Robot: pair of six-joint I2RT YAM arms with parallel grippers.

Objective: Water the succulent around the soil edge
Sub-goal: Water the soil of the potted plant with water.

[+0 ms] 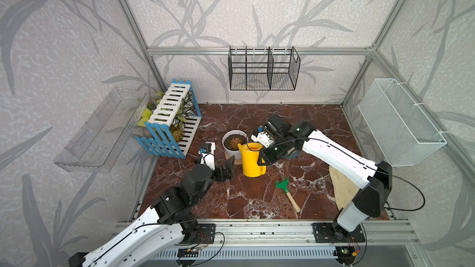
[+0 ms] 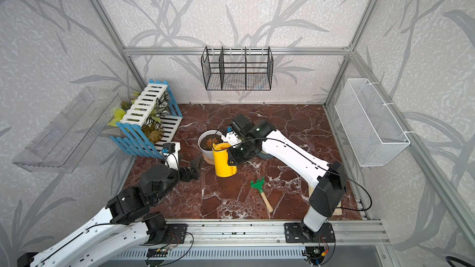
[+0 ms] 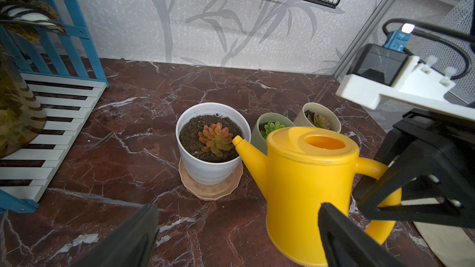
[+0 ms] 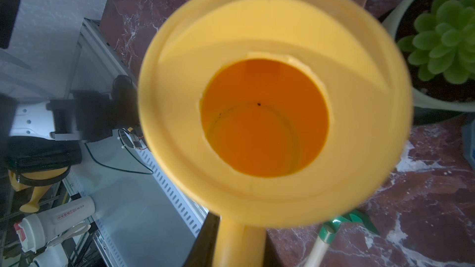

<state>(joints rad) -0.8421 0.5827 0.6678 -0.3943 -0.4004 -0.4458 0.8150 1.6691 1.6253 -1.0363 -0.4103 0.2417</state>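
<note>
One upright watering can (image 1: 250, 164) points its spout (image 3: 246, 150) to the tabletop's (image 1: 257, 201) far-left corner, at the succulent (image 3: 216, 139); right fingers (image 3: 424, 213) pinch the handle (image 3: 370, 166), left fingers (image 3: 133, 235) spread.

Stereo overhead; wrists close on watering can (image 3: 303, 183)

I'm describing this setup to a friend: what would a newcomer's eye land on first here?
The bright yellow watering can at mid-table, held by its handle in the right gripper, its spout at the rim of the white pot with the orange succulent. Next, the blue-and-white slatted stand with leafy plants at the far left corner.
</note>
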